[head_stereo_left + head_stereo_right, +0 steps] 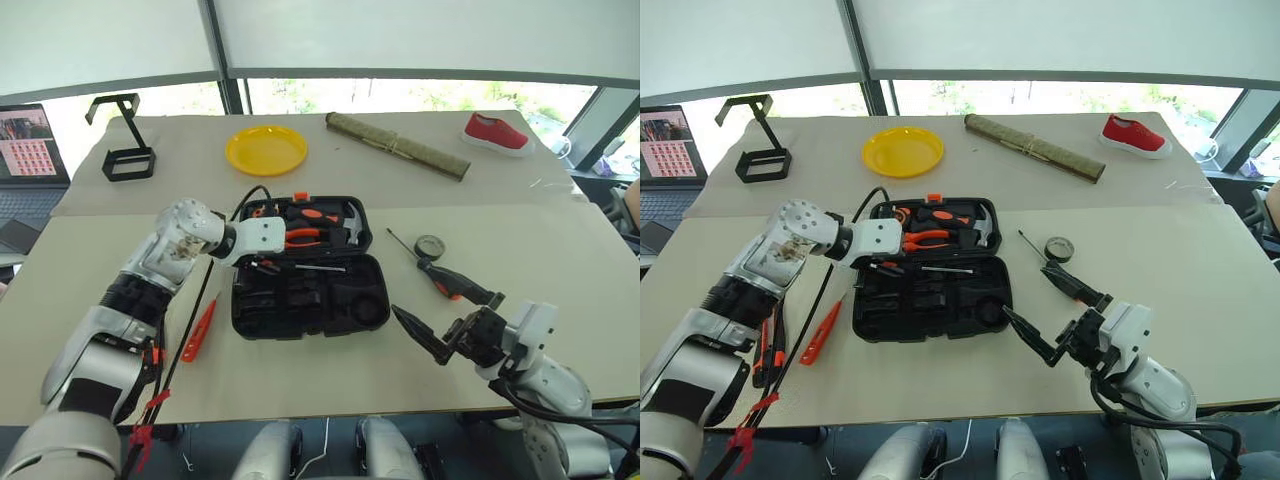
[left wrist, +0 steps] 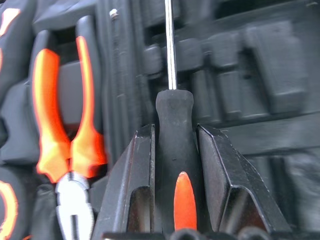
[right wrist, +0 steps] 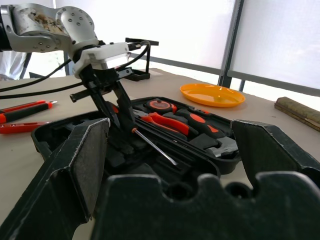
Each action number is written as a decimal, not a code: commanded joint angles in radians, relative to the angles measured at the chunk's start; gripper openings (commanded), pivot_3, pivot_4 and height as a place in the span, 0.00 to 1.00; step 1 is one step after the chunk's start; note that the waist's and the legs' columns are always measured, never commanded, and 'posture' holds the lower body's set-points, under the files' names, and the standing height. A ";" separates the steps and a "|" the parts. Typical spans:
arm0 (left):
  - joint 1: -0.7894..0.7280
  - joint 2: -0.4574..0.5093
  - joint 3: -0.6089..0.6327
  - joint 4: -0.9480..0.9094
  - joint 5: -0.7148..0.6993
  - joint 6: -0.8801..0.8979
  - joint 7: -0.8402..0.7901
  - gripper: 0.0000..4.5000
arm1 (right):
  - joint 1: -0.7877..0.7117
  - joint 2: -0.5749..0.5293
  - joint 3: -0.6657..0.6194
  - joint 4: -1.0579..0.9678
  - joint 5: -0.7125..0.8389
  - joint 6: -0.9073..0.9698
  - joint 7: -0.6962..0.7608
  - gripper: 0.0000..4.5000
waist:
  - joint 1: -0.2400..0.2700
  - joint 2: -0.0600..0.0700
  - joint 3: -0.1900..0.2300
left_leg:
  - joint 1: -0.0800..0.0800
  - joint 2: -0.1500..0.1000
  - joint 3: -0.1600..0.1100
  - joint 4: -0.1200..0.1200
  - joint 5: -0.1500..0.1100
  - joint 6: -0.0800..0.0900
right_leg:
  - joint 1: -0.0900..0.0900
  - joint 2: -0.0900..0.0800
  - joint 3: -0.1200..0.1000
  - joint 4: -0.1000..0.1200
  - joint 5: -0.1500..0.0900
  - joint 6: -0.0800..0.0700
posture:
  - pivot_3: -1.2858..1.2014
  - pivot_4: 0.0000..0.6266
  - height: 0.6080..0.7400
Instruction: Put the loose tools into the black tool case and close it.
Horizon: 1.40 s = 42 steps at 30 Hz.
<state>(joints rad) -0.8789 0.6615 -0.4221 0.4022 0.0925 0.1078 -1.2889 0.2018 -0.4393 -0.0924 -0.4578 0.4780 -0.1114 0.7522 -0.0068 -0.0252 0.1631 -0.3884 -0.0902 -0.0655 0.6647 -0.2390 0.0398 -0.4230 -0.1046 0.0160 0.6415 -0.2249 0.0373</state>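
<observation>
The black tool case (image 1: 300,305) lies open in the middle of the table, its hinge running left to right. My left gripper (image 1: 262,264) hangs over the case's left side, shut on the black-and-orange handle of a screwdriver (image 2: 172,110). The steel shaft points right along the hinge line. A second orange-and-black screwdriver (image 1: 452,281) lies on the table right of the case. A slim orange tester screwdriver (image 1: 199,331) lies left of it. Beside that, a black-and-orange tool (image 1: 767,345) is partly hidden by my left arm. My right gripper (image 1: 418,335) hovers open near the case's right front corner, holding nothing.
Orange-handled pliers (image 1: 305,237) and a hammer (image 1: 345,225) sit in the case's far half. A round roll of tape lies beside the right screwdriver. At the back are a yellow plate (image 1: 266,150), a black wire stand (image 1: 128,150), a rolled mat (image 1: 397,146) and a red shoe (image 1: 495,133).
</observation>
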 commanded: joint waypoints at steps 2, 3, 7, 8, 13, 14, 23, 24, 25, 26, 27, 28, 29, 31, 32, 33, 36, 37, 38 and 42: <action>-0.017 -0.008 0.022 -0.005 0.019 0.034 0.015 0.18 | -0.001 0.004 -0.012 -0.046 0.001 -0.010 -0.017 1.00 | -0.002 0.000 0.000 | 0.000 0.000 0.000 0.000 0.000 0.000 | 0.000 0.000 0.000 0.000 0.000 0.000 | 0.52 0.24 1.00; -0.010 -0.012 0.023 -0.013 0.021 0.047 0.020 0.18 | -0.001 0.005 -0.013 -0.046 0.001 -0.010 -0.020 1.00 | -0.002 0.000 0.000 | 0.000 0.000 0.000 0.000 0.000 0.000 | 0.000 0.000 0.000 0.000 0.000 0.000 | 0.52 0.24 1.00; 0.025 -0.011 0.016 -0.053 0.038 0.095 0.030 0.18 | -0.007 0.002 -0.012 -0.044 0.000 -0.010 -0.024 1.00 | -0.004 0.000 0.000 | 0.000 0.000 0.000 0.002 0.000 0.000 | 0.001 0.000 0.000 0.001 0.000 0.000 | 0.52 0.24 1.00; 0.036 -0.008 0.016 -0.067 0.036 0.108 0.027 0.18 | -0.009 0.002 -0.013 -0.043 0.001 -0.010 -0.024 1.00 | -0.004 0.000 0.000 | 0.000 0.000 0.000 0.002 0.000 0.000 | 0.001 0.000 0.000 0.001 0.000 0.000 | 0.52 0.24 1.00; 0.077 -0.012 0.039 -0.092 0.052 0.148 0.090 0.18 | -0.015 -0.001 -0.021 -0.036 0.006 -0.013 -0.025 1.00 | -0.005 0.000 0.000 | 0.001 0.000 0.000 0.002 0.000 0.000 | 0.001 0.000 0.000 0.001 0.000 0.000 | 0.52 0.24 1.00; 0.080 -0.024 0.053 -0.085 0.052 0.144 0.125 0.29 | -0.014 -0.001 -0.022 -0.035 0.007 -0.013 -0.024 1.00 | -0.004 0.000 0.000 | 0.001 0.000 0.000 0.002 0.000 0.000 | 0.001 0.000 0.000 0.001 0.000 0.000 | 0.52 0.24 1.00; 0.107 -0.072 0.165 -0.089 -0.073 -0.017 0.132 0.94 | -0.006 -0.003 -0.024 -0.031 0.015 -0.012 -0.015 1.00 | 0.016 0.001 0.000 | 0.001 0.000 0.000 0.006 0.000 0.000 | 0.002 -0.001 0.000 0.003 0.000 0.001 | 0.52 0.24 1.00; 0.106 -0.076 0.179 -0.086 -0.089 -0.024 0.134 0.94 | -0.005 -0.003 -0.024 -0.032 0.015 -0.012 -0.014 1.00 | 0.016 0.001 0.000 | 0.000 0.000 0.000 0.007 0.000 0.001 | 0.001 -0.001 0.000 0.003 0.000 0.001 | 0.52 0.24 1.00; 0.103 -0.084 0.200 -0.087 -0.114 -0.024 0.136 0.94 | -0.004 -0.003 -0.023 -0.033 0.015 -0.010 -0.014 1.00 | 0.016 0.001 0.000 | 0.000 0.000 0.000 0.007 0.000 0.001 | 0.001 -0.001 0.000 0.003 0.000 0.001 | 0.52 0.24 1.00; 0.100 -0.092 0.220 -0.087 -0.137 -0.026 0.139 0.94 | -0.002 -0.004 -0.022 -0.035 0.015 -0.008 -0.014 1.00 | 0.016 0.001 0.000 | 0.000 0.000 0.000 0.006 0.000 0.001 | 0.001 -0.001 0.000 0.003 0.000 0.001 | 0.52 0.24 1.00; 0.098 -0.100 0.237 -0.085 -0.156 -0.032 0.143 0.94 | 0.000 -0.004 -0.020 -0.039 0.015 -0.005 -0.014 1.00 | 0.015 0.001 0.000 | 0.000 0.000 0.000 0.006 0.000 0.001 | 0.001 -0.001 0.000 0.003 0.000 0.001 | 0.52 0.24 1.00; 0.099 -0.115 0.267 -0.074 -0.188 -0.030 0.150 0.94 | 0.003 -0.004 -0.020 -0.044 0.016 -0.002 -0.017 1.00 | 0.015 0.001 0.000 | 0.000 0.000 0.000 0.006 0.000 0.001 | 0.001 -0.001 0.000 0.003 0.000 0.001 | 0.52 0.24 1.00; 0.101 -0.131 0.296 -0.057 -0.213 -0.033 0.165 0.89 | 0.004 -0.004 -0.021 -0.047 0.016 0.000 -0.020 1.00 | 0.015 0.001 0.000 | 0.000 0.000 0.000 0.006 0.000 0.001 | 0.001 -0.001 0.000 0.003 0.000 0.001 | 0.52 0.24 1.00; 0.112 -0.155 0.343 -0.013 -0.266 -0.035 0.164 0.79 | 0.003 -0.004 -0.021 -0.051 0.015 0.005 -0.026 1.00 | 0.015 0.001 0.000 | 0.000 0.000 0.000 0.007 0.000 0.001 | 0.001 -0.001 0.000 0.003 0.000 0.001 | 0.52 0.24 1.00; 0.120 -0.163 0.356 0.010 -0.282 -0.047 0.157 0.69 | 0.002 -0.004 -0.021 -0.052 0.015 0.007 -0.028 1.00 | 0.015 0.001 0.000 | 0.000 0.000 0.000 0.007 0.000 0.001 | 0.001 -0.001 0.000 0.003 0.000 0.001 | 0.52 0.24 1.00; 0.131 -0.167 0.359 0.031 -0.286 -0.057 0.152 0.61 | 0.002 -0.005 -0.022 -0.054 0.015 0.008 -0.029 1.00 | 0.013 0.001 0.000 | 0.000 0.000 0.000 0.007 0.000 0.001 | 0.001 -0.001 0.000 0.003 0.000 0.001 | 0.52 0.24 1.00; 0.157 -0.175 0.357 0.070 -0.286 -0.077 0.142 0.36 | -0.001 -0.006 -0.024 -0.056 0.013 0.013 -0.035 1.00 | 0.010 0.001 0.000 | 0.000 0.000 0.000 0.006 0.000 0.001 | 0.001 -0.001 0.000 0.003 0.000 0.001 | 0.52 0.24 1.00; 0.164 -0.182 0.362 0.076 -0.295 -0.063 0.145 0.31 | -0.002 -0.007 -0.025 -0.056 0.013 0.014 -0.038 1.00 | 0.010 0.001 0.000 | 0.000 0.000 0.000 0.006 0.000 0.001 | 0.001 -0.001 0.000 0.003 0.000 0.000 | 0.52 0.24 1.00; 0.173 -0.191 0.367 0.084 -0.299 -0.055 0.155 0.22 | -0.004 -0.008 -0.026 -0.056 0.011 0.014 -0.040 1.00 | 0.010 0.001 0.000 | 0.000 0.000 0.000 0.006 0.000 0.001 | 0.001 -0.001 0.000 0.003 0.000 0.000 | 0.52 0.24 1.00; 0.211 -0.194 0.343 0.097 -0.265 -0.049 0.180 0.03 | -0.006 -0.008 -0.029 -0.055 0.008 0.013 -0.047 1.00 | 0.012 0.001 0.000 | 0.000 0.000 0.000 0.007 -0.001 0.001 | 0.001 -0.001 0.000 0.003 0.000 0.001 | 0.52 0.24 1.00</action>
<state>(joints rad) -0.6639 0.4624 -0.0829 0.5104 -0.1761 0.0557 -1.1215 0.2034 -0.4409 -0.0958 -0.4708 0.4752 -0.0970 0.7140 0.0053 -0.0247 0.1628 -0.3884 -0.0904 -0.0656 0.6718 -0.2396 0.0406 -0.4217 -0.1052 0.0160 0.6447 -0.2244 0.0379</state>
